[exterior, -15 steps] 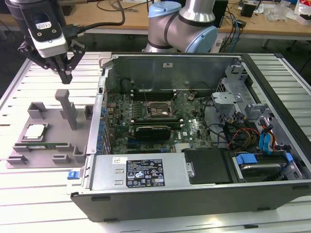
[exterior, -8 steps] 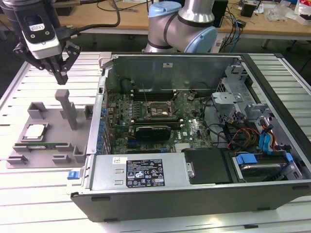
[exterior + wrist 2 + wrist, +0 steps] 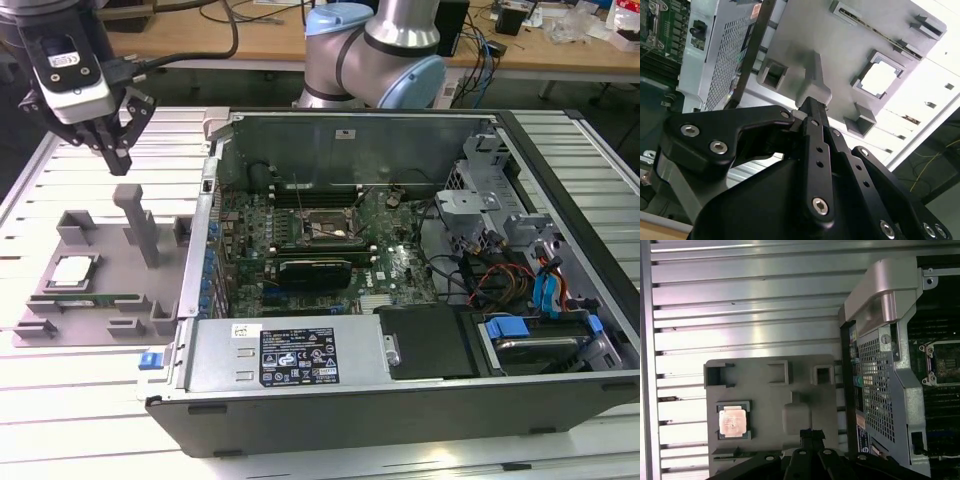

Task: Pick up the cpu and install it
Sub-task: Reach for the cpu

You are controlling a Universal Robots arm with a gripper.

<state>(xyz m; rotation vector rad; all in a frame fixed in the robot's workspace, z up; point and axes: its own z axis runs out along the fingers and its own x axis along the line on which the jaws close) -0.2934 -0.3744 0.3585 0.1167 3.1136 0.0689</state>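
The cpu (image 3: 73, 271), a small square chip with a shiny metal top, lies in a recess of the grey fixture (image 3: 100, 320) on the slatted table, at the exterior view's left. It also appears in both wrist views (image 3: 879, 79) (image 3: 733, 420). My gripper (image 3: 117, 158) hangs well above the fixture, over its upright post (image 3: 136, 220) and off to one side of the cpu. Its black fingers (image 3: 812, 112) are shut with nothing between them. The dark, metal-framed socket (image 3: 327, 228) sits on the motherboard inside the open computer case.
The open computer case (image 3: 400, 400) fills the middle and the exterior view's right, with its side wall (image 3: 880, 370) close beside the fixture. A thin green memory stick (image 3: 100, 298) lies in the fixture next to the cpu. The arm's base (image 3: 370, 50) stands behind the case.
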